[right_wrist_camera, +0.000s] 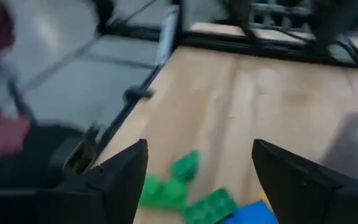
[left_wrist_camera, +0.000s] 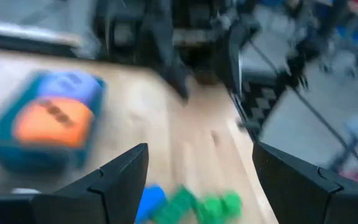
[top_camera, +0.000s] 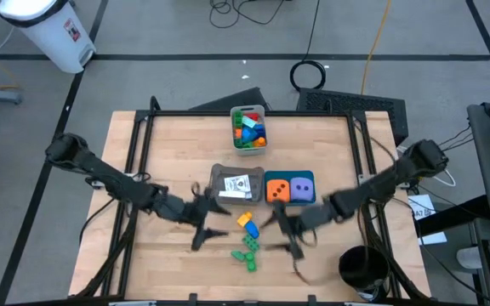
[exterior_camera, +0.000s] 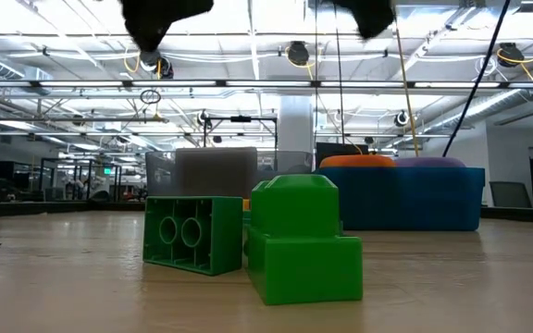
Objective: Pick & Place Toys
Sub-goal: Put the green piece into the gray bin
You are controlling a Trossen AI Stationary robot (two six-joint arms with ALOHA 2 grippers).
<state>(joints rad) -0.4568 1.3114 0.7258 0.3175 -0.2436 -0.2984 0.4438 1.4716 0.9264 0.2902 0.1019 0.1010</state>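
A: Loose bricks at table centre, toward six o'clock: green bricks (top_camera: 250, 252) in a small cluster, blue brick (top_camera: 251, 229) and yellow brick (top_camera: 243, 220) just at twelve o'clock of them.

B: Hard to make out?

A: Blurred in both wrist views; one hollow underside plain only in the low view, two green blocks side by side. Orange die (top_camera: 277, 190) and purple die (top_camera: 302, 189) in the teal bin (top_camera: 290, 176), tops only in the low view.

B: Pincers?

A: Left gripper (top_camera: 204, 228) at nine o'clock of the bricks, right gripper (top_camera: 289, 236) at three o'clock. Both spread wide, empty, touching nothing.
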